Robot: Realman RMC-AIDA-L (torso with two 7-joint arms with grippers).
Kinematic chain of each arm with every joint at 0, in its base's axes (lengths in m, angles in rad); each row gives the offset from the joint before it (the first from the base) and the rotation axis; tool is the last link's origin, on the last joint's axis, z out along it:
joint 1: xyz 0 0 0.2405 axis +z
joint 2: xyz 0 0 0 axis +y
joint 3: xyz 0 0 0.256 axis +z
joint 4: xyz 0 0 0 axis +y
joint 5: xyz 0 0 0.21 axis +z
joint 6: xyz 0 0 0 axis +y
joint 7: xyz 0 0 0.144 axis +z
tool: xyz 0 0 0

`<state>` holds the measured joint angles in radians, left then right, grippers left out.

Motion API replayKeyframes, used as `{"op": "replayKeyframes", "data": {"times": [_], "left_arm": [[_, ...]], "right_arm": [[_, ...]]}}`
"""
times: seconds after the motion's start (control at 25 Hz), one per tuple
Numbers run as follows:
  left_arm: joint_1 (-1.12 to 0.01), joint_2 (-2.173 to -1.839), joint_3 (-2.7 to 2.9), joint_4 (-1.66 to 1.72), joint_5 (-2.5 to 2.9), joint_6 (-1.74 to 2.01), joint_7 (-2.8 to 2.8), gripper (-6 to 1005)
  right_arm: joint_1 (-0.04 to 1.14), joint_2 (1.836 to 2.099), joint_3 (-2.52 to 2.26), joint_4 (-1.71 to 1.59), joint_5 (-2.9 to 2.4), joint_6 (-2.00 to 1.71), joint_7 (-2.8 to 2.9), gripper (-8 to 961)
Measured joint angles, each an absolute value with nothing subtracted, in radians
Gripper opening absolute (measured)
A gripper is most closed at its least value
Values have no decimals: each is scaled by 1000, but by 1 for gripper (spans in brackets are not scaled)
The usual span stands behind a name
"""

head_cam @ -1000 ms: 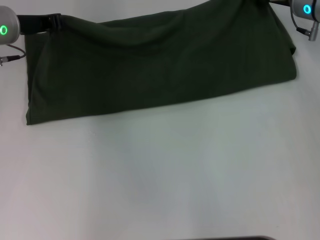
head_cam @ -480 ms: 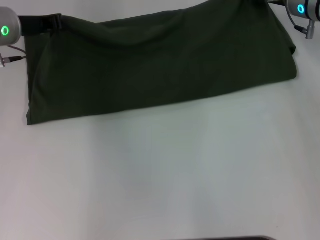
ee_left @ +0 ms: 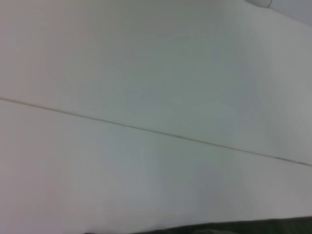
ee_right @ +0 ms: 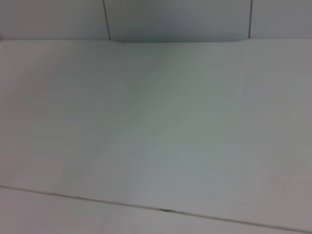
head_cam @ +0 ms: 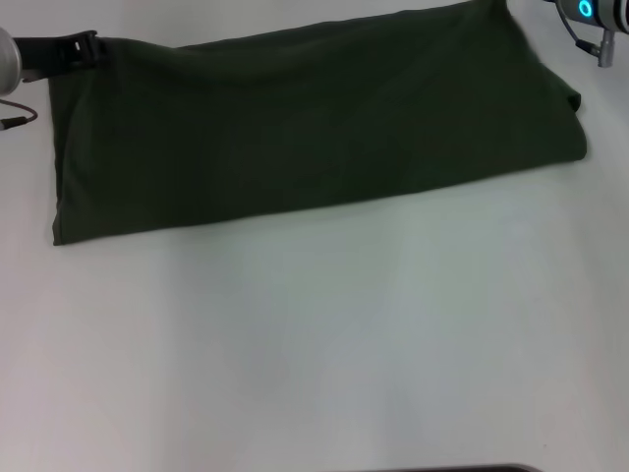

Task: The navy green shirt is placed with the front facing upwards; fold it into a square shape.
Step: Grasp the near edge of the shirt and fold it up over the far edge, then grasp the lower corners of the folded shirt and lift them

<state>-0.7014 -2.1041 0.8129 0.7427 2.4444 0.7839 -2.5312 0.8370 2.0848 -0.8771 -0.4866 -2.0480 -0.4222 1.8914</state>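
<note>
While both arms sit at the far corners of the navy green shirt (head_cam: 314,123), the cloth's far edge, which bulged up in a raised ridge half a second ago, now lies flat on the white table (head_cam: 324,344). The shirt rests as a long folded band across the far part of the table, plain side up, no lettering showing.

The left gripper (head_cam: 67,51) sits at the band's far left corner, its dark fingers touching the hem, but whether they pinch the cloth cannot be told. The right gripper (head_cam: 588,14) has drawn away to the frame's corner, fingers out of sight.

This looks like the release after 1 lengthwise fold; crosswise folds probably remain to make a square.
</note>
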Motion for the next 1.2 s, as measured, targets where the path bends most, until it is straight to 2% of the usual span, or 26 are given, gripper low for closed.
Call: {"op": "replayKeyframes", "data": {"times": [0.2, 0.32, 0.4, 0.56, 0.6, 0.64, 0.76, 0.8, 0.88, 0.96, 1.2], "left_arm": [[-679, -2108, 812, 767, 2457, 773, -2547, 236], [-629, -2129, 811, 880, 2445, 825, -2548, 265], [-576, -2150, 792, 1012, 2414, 926, -2547, 296], [-528, -2142, 741, 1136, 2333, 1108, -2534, 371], [-517, -2086, 679, 1154, 2275, 1303, -2524, 392], [-518, -2075, 673, 1144, 2272, 1330, -2523, 435], [-535, -2004, 645, 1033, 2263, 1472, -2515, 565], [-539, -1990, 643, 1001, 2266, 1502, -2513, 608], [-550, -1973, 636, 964, 2283, 1554, -2523, 649], [-556, -1969, 636, 962, 2303, 1570, -2539, 690], [-616, -1951, 635, 901, 2471, 1622, -2628, 813]], "right_arm": [[830, 2083, -876, -504, -2048, -441, 1902, 488], [801, 2074, -869, -573, -2045, -530, 1959, 517], [768, 2054, -868, -645, -2044, -658, 2033, 518], [717, 2010, -840, -725, -2032, -904, 2104, 519], [707, 2003, -826, -732, -2025, -946, 2103, 519], [694, 1997, -809, -736, -2018, -987, 2098, 559], [658, 1986, -779, -739, -2012, -1071, 2088, 679], [634, 1978, -778, -746, -2013, -1121, 2085, 719], [624, 1973, -778, -750, -2014, -1146, 2087, 757], [608, 1953, -774, -758, -2014, -1231, 2104, 795], [600, 1937, -766, -761, -2023, -1322, 2135, 908]]}}
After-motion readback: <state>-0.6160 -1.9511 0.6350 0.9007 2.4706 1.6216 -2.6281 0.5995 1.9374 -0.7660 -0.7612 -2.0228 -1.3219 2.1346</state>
